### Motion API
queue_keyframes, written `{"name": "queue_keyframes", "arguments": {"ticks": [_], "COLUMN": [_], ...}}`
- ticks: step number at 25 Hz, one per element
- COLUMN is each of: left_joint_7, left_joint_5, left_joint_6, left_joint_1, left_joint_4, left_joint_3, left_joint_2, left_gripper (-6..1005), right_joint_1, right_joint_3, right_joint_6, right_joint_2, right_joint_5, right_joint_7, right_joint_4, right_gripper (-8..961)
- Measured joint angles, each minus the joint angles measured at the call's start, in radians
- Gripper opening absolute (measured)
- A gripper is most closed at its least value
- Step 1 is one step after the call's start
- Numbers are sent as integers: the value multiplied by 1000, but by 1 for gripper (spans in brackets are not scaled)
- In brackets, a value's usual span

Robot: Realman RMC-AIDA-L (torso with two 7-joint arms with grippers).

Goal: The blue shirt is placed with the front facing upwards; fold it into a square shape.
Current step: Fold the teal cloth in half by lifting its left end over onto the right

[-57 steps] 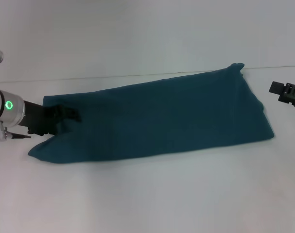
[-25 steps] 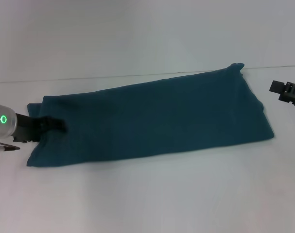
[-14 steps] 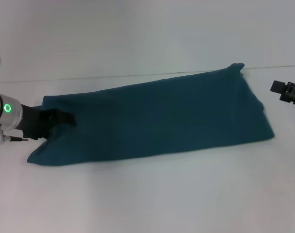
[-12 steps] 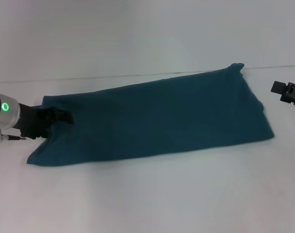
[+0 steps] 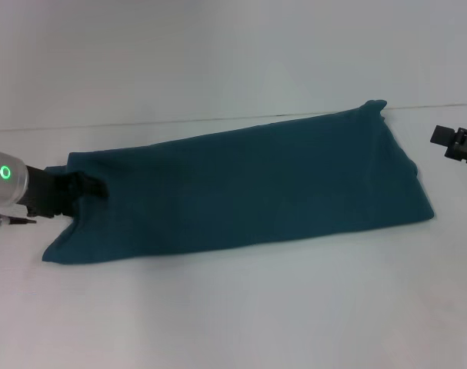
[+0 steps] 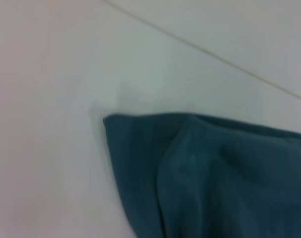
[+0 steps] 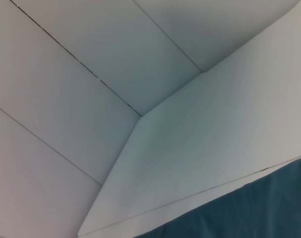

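The blue shirt lies flat on the white table, folded into a long band that runs across the middle of the table, from the robot's left side to its right side, with the right end a little farther from the robot. No print is visible on the upper side. The left gripper is at the left end of the band, low over the table, and its dark fingers lie on the edge of the cloth; I cannot tell if the jaws are pressed together on the fabric or parted. In the left wrist view, one corner of the shirt rests on the table with a soft fold over it. The right gripper stays at the right border, apart from the shirt; its jaws also cannot be judged.
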Motion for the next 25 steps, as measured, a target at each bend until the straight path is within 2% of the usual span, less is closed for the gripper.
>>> {"name": "queue_keyframes", "arguments": {"ticks": [6, 10, 15, 17, 21, 25], "left_joint_7": [153, 169, 155, 137, 54, -9], "left_joint_5": [-1, 17, 26, 24, 21, 20], "left_joint_6": [34, 32, 48, 57, 78, 90], "left_joint_1": [40, 52, 55, 55, 55, 55], "left_joint_4": [121, 141, 164, 165, 165, 145], "left_joint_3": [52, 109, 100, 98, 81, 26], "left_joint_2": [-22, -13, -9, -9, -8, -9], "left_gripper": [700, 713, 770, 891, 889, 887], "right_joint_1": [4, 7, 12, 16, 24, 28], "right_joint_3": [-1, -1, 1, 1, 1, 1], "right_joint_6": [4, 5, 5, 5, 2, 3], "right_joint_2": [-1, -1, -2, -2, -3, -3], "right_joint_5": [0, 0, 1, 1, 2, 2], "right_joint_7": [-4, -13, -16, -15, -12, -12], "right_joint_4": [0, 0, 0, 0, 0, 0], "right_gripper": [915, 915, 915, 915, 915, 915]}}
